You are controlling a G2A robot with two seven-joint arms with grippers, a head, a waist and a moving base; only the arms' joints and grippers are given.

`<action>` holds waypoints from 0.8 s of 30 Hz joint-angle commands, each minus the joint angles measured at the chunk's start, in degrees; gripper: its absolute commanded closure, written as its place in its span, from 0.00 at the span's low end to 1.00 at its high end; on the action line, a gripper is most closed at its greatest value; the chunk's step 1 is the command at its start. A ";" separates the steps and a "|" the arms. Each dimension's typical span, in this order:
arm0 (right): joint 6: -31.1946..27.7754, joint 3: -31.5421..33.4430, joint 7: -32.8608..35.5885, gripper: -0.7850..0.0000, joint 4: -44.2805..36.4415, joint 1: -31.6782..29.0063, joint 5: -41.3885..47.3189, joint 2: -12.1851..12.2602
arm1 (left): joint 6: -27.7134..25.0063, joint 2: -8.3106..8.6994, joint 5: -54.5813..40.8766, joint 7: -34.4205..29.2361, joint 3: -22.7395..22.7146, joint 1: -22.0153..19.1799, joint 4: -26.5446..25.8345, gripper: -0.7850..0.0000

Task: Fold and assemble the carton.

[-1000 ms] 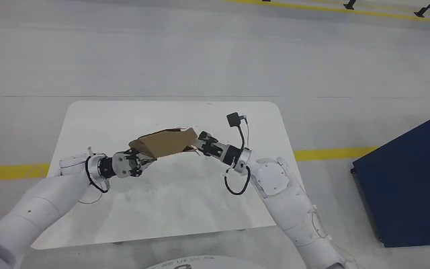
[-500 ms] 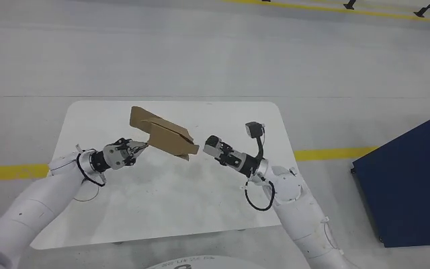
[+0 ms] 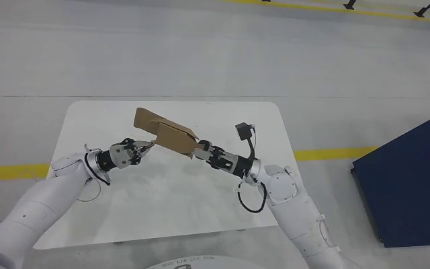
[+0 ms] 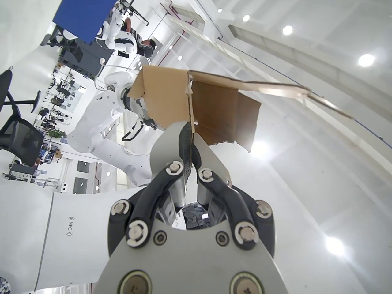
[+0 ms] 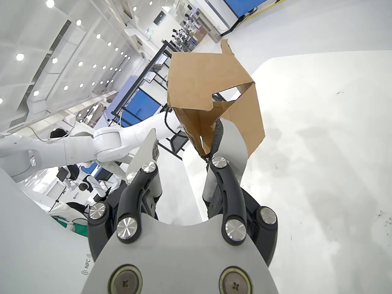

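A brown cardboard carton (image 3: 166, 132), partly opened with loose flaps, hangs tilted above the white table (image 3: 222, 202). My left gripper (image 3: 145, 149) is shut on the carton's lower left edge; in the left wrist view its pads (image 4: 187, 142) pinch one wall of the carton (image 4: 214, 108). My right gripper (image 3: 199, 150) sits at the carton's right end and is open. In the right wrist view the carton (image 5: 202, 84) has a bottom flap lying against one finger (image 5: 228, 142), while the other finger (image 5: 150, 151) stands well apart.
The rounded table top lies bare around and under the carton. A blue panel (image 3: 403, 188) stands on the floor past the table's right side, beside a yellow floor line (image 3: 329, 153).
The left gripper swung the carton up off the table and holds it tilted. The right gripper let go and drew back right, and has now returned to the carton's right end.
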 commanded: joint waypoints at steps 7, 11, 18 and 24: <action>0.84 -0.65 -0.65 1.00 0.18 0.59 -0.97 0.10 | -0.17 -0.43 3.32 1.14 -0.74 0.19 0.16 1.00; 1.21 -0.84 -1.29 1.00 0.24 0.69 -1.65 0.15 | -0.61 -0.59 4.30 0.99 -1.43 0.34 0.57 0.60; 1.81 -1.22 -2.02 1.00 0.26 0.85 -2.37 0.24 | -4.42 0.51 3.50 -3.28 -6.36 1.58 3.38 0.00; 2.48 -1.85 -2.82 1.00 0.01 0.91 -3.41 0.28 | -12.83 2.02 4.08 -0.57 -12.39 3.60 2.55 0.00</action>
